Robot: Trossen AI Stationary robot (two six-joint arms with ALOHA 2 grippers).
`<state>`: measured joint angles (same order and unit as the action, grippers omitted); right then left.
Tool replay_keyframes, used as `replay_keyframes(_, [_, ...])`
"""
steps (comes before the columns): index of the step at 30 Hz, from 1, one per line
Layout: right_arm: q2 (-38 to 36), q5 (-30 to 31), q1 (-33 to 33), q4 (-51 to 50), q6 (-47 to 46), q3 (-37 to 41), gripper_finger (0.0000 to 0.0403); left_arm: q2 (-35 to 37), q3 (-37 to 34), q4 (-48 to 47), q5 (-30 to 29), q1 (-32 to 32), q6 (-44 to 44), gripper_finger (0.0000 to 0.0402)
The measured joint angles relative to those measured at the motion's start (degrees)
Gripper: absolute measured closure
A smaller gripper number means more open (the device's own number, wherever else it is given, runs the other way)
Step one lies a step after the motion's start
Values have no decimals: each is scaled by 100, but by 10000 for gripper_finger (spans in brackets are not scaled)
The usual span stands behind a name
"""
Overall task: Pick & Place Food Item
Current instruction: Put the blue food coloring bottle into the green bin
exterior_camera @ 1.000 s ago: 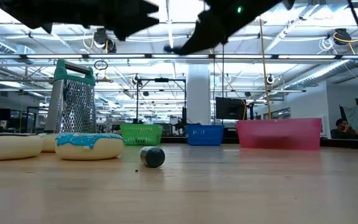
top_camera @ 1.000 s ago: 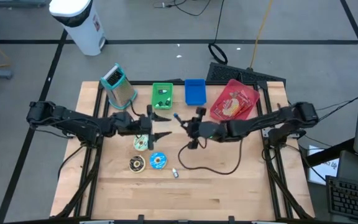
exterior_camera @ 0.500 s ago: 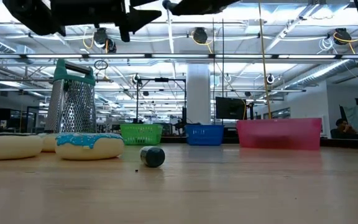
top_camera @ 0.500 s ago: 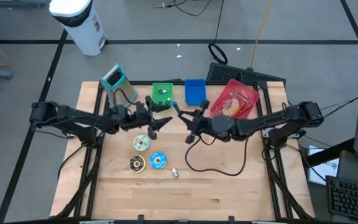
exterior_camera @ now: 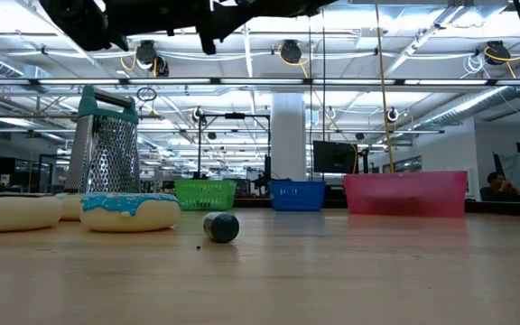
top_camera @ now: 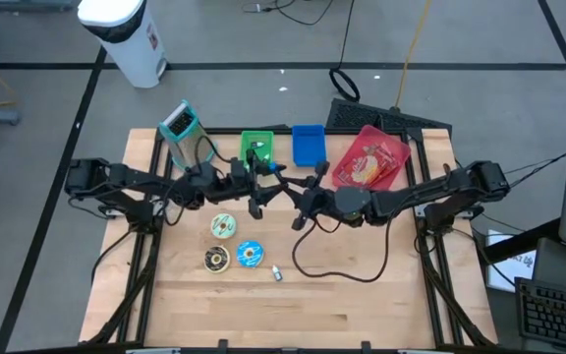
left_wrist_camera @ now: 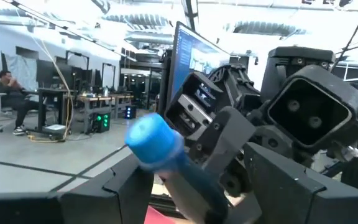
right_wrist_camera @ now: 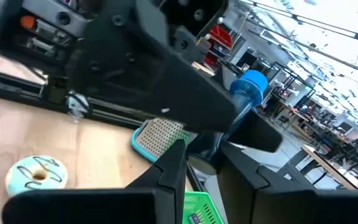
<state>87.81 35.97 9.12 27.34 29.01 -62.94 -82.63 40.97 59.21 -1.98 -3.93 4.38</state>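
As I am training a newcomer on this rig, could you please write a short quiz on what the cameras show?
1. True or false: seen from above, the grater stands just left of the green basket.
2. How many doughnuts lie on the table?
3. Which gripper holds the blue-tipped item? A: left. B: right. C: neither.

Key: 1 true. 2 three. 3 B: the right gripper grips it above mid-table.
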Motion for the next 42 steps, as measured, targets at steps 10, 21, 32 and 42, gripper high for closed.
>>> replay_keyframes(10, [9, -23, 4, -236, 1, 9, 342, 13, 22, 78, 41, -128, 408, 227])
replay_keyframes(21, [10, -10, 10, -231, 44, 9, 338, 17, 22, 82, 44, -130, 520, 344])
replay_keyframes(32, [9, 52, -3, -457, -686, 7, 280, 172, 15, 38, -42, -250, 359, 332])
replay_keyframes(42, [-46, 20, 33, -1725, -1838, 7, 245, 492, 15, -890, -616, -781, -155, 333])
